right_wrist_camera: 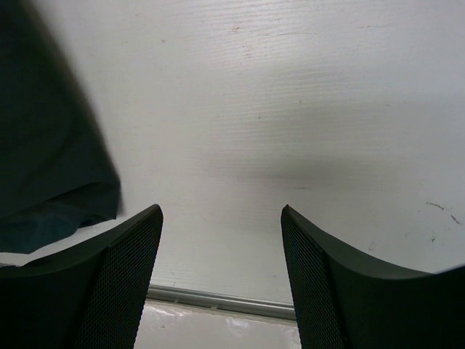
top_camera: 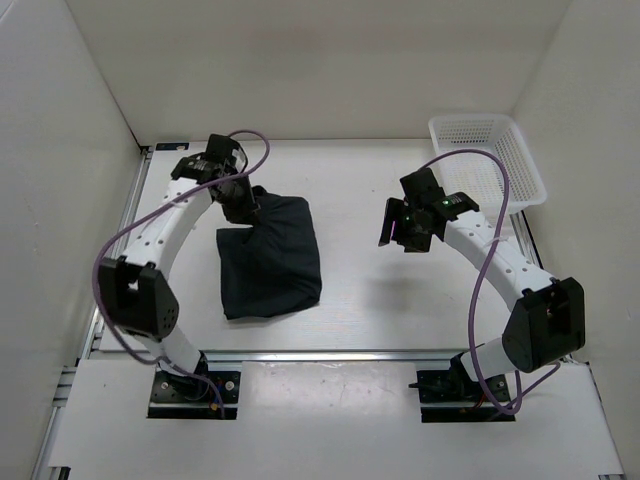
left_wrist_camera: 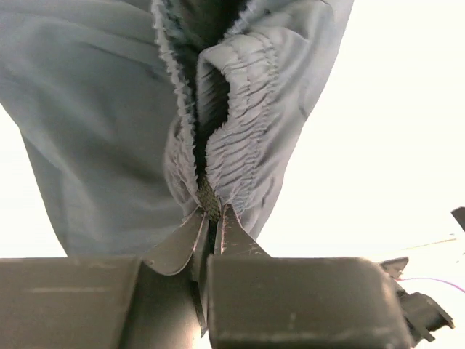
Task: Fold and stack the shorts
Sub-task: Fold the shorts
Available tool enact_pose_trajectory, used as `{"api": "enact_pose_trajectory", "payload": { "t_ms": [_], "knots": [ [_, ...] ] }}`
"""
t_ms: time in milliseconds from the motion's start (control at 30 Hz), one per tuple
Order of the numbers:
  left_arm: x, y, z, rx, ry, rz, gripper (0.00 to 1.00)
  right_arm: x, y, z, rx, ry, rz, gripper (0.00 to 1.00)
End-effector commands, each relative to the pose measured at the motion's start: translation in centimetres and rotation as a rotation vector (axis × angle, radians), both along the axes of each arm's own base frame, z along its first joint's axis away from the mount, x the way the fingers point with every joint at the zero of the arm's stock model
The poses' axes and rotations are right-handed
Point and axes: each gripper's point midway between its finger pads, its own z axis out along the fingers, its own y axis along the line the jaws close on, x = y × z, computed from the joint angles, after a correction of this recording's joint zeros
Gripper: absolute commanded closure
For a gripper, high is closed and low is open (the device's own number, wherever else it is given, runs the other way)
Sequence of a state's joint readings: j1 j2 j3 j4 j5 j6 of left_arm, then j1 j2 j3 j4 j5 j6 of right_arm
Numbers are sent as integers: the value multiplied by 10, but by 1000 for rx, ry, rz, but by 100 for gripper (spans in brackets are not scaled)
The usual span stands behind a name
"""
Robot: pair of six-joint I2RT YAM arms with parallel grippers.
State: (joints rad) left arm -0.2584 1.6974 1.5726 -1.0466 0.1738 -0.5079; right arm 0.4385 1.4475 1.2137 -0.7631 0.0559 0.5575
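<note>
left tool (left_wrist_camera: 211,222) clamped on gathered waistband (left_wrist_camera: 243,123) of shorts (top_camera: 272,262), fabric bunched just ahead of it. right tool (right_wrist_camera: 221,233) spread wide, empty, above counter (right_wrist_camera: 305,102); shorts off to its left.

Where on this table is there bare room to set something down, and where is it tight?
Bare: the table between the shorts and the open right claw, and the far strip between the left claw and the basket. Crowded: the left, where the left claw pinches the shorts' waistband, and the basket corner.
</note>
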Motion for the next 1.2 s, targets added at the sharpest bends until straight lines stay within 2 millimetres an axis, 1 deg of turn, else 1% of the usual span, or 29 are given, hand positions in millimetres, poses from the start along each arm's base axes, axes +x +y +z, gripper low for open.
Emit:
{"api": "enact_pose_trajectory", "payload": {
  "t_ms": [0,33,133,167,200,267,300,333,367,400,433,467,500,567,600,667,700,733,767,800,833,867,900,933,967,1000,1033,1067,1167],
  "knots": [
    [-28,4,16,-42,12,61,89,-1,-1,-2,-4,5,12,29],
    [-35,6,20,-48,4,69,89,-1,-1,-2,-4,5,12,29],
    [-52,19,0,-34,55,142,89,-1,-1,-4,-7,13,12,29],
    [-56,24,2,-44,44,167,89,-1,-1,-4,-11,11,20,29],
    [-65,31,-11,-30,83,215,89,-1,-1,-4,-11,11,20,29],
    [-73,48,-15,13,69,311,89,-1,-1,-4,-11,11,20,29],
    [-84,56,-28,24,107,382,89,-1,-1,-4,-11,11,20,29],
    [-88,69,-33,67,100,439,89,-1,-1,-4,-11,11,20,29],
    [-82,76,-35,66,58,471,89,-3,-3,-8,-20,19,28,29],
    [-83,90,-46,80,56,505,88,-1,6,-8,15,17,60,28],
    [-79,98,-47,85,48,515,88,-5,12,-10,48,27,95,17],
    [-78,104,-53,100,66,515,89,-6,23,-9,91,29,165,12],
    [-70,115,-57,137,78,516,89,-3,43,-8,164,17,238,8],
    [-65,119,-61,153,92,500,89,-20,81,-3,322,56,380,0],
    [-65,122,-63,155,102,510,89,-22,102,-7,348,58,439,0],
    [-59,123,-59,164,85,480,89,-21,126,-20,371,91,494,0],
    [-59,126,-62,166,95,490,89,-26,146,-18,420,94,548,0],
    [-57,129,-58,171,83,479,89,-27,157,-19,447,101,580,0],
    [-55,129,-54,170,77,479,89,-29,169,-30,467,139,592,0],
    [-55,130,-58,177,87,468,89,-34,187,-26,488,133,631,0],
    [-54,133,-54,176,84,479,89,-34,197,-27,494,133,643,0],
    [-51,135,-54,189,83,475,89,-36,206,-39,485,161,656,0],
    [-51,138,-54,189,84,484,89,-40,223,-33,492,146,697,0],
    [-49,138,-59,198,99,470,89,-42,231,-34,492,149,714,0],
    [-46,139,-59,201,99,461,89,-48,240,-46,473,168,727,0],
    [-46,139,-63,205,114,459,89,-44,248,-46,470,161,724,0],
    [-43,139,-69,213,133,446,89,-41,250,-51,464,171,706,0],
    [-40,140,-70,219,133,433,89,-43,253,-66,447,201,695,0],
    [-38,142,-80,225,169,438,89,-38,260,-81,462,221,655,3]
  ]
}}
